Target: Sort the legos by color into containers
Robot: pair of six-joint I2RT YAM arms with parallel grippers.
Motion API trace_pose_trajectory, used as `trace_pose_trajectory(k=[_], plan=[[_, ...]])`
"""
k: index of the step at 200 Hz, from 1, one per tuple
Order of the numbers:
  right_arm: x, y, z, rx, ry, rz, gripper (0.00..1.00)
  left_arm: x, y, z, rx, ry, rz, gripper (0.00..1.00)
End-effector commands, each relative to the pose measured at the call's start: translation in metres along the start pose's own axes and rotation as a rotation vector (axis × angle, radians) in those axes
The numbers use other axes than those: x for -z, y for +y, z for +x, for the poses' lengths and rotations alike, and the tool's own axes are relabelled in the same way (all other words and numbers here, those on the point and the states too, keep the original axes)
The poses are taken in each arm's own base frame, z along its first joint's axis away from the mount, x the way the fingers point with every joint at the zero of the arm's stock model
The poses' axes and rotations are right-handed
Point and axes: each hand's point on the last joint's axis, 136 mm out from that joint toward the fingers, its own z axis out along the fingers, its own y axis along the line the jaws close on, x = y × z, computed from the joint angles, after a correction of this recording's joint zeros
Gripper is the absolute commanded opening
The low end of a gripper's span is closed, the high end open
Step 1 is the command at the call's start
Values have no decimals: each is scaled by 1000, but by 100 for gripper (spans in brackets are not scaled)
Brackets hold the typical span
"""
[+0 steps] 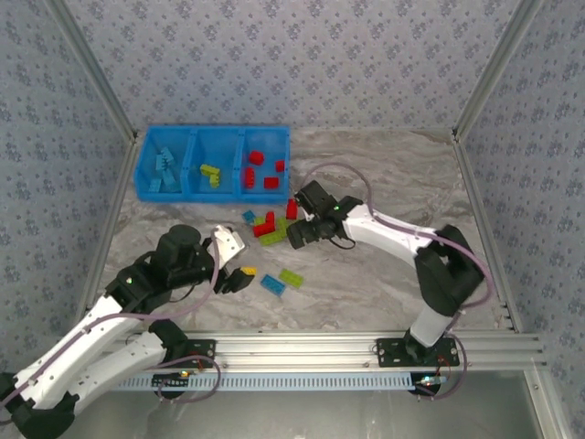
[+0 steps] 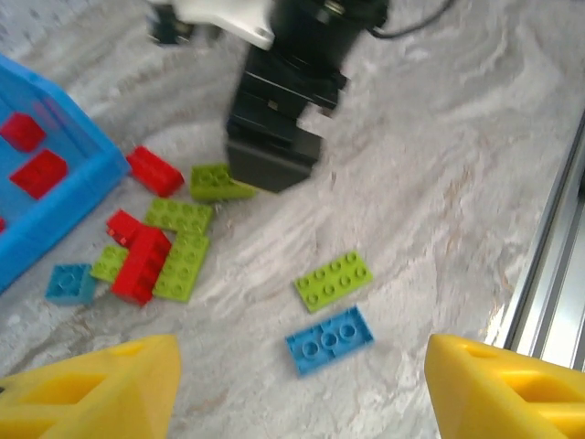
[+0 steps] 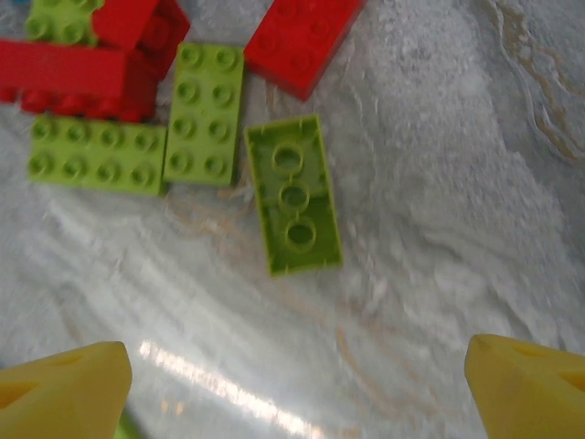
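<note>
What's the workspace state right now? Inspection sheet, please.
Surface: grey marble-patterned tabletop, no spills seen.
Job's things: bright blue three-compartment plastic tray holds light blue bricks left, lime green bricks middle, red bricks right. Mixed loose plastic bricks lie unsorted in front of it. Single lime green brick and single light blue brick sit nearer the arms.
Clutter: nothing seen.
Grippers: left gripper open, empty. Right gripper open, empty, at the loose cluster.
Cables: thin purple-grey cable arches over the right arm.
Surroundings: blue-grey patterned walls, aluminium rail at the near edge.
</note>
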Motion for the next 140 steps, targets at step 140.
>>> trace_pose_trajectory(k=[140], plan=[[-99, -13, -75, -361, -93, 48, 83, -11, 20, 20, -60, 94, -107, 88]])
